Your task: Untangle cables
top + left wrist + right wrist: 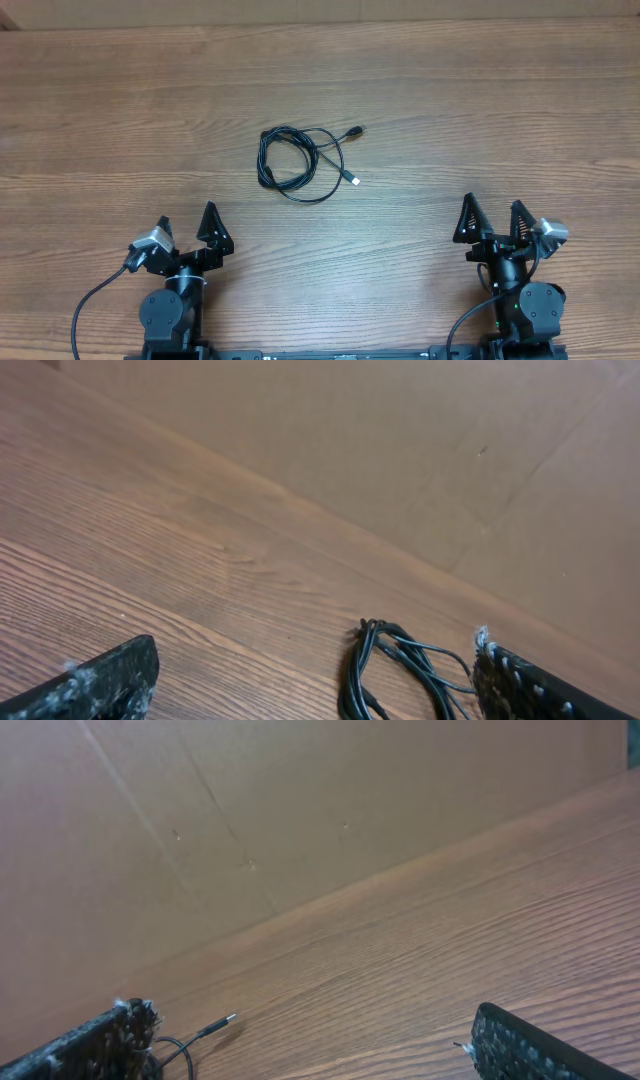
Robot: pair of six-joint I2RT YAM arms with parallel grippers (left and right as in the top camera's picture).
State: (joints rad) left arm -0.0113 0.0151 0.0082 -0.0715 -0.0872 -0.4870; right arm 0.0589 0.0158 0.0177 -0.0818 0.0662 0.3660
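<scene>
1. Tools on both arms stand with their fingers spread wide and grip nothing. The left tool (186, 214) and the right tool (492, 203) sit at the near edge of the brown wood-grain desk (450, 90), well apart from each other.
2. Farther out lie the thin black flexible cables (268, 162), in one loose coil flat on the desk. They are nearer the left tool than the right, and nothing touches them. How many cords make up the coil cannot be told.
3. Two ends stick out on the coil's right side: a small black plug (355, 131) farther away and a silver-tipped plug (352, 180) nearer the arms.
4. The step in hand looks like the first reach. A sound plan is for the left tool to hold the thick bunched left side of the coil while the right tool takes a free plug end.
5. Each tool should come down low and straddle the cord, because a cord this thin lying flat is easily missed.
6. The free end should be drawn outward slowly, since a sharp tug could tighten a crossing or drag the whole coil.
7. Both arms need to turn inward. The left wrist view shows the coil (360, 670) off toward its right finger (530, 685), and the right wrist view catches only a plug tip (220, 1022).
</scene>
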